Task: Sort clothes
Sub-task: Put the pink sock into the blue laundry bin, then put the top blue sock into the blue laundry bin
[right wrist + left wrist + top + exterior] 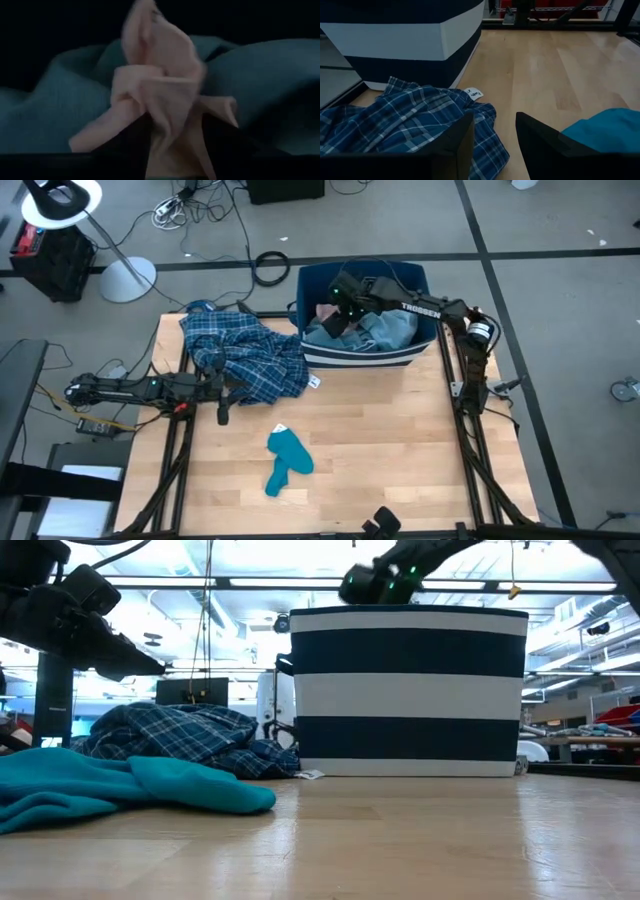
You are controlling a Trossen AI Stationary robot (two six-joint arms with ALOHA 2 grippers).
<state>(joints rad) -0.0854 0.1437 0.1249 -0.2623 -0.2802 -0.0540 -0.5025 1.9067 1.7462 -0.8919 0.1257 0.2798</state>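
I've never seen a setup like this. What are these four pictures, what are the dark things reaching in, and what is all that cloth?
It is a robot with two dark arms at a wooden table, sorting clothes. One picture looks straight down, one looks level across the tabletop, and two come from cameras on the arms' wrists. The left gripper hangs open beside a blue-white plaid shirt; its wrist camera sees that shirt close up. A teal sock lies loose on the wood. The right gripper is inside the striped navy-and-white bin, above a small pink garment lying on light-blue denim. Whether it grips the pink piece, the pictures do not settle.
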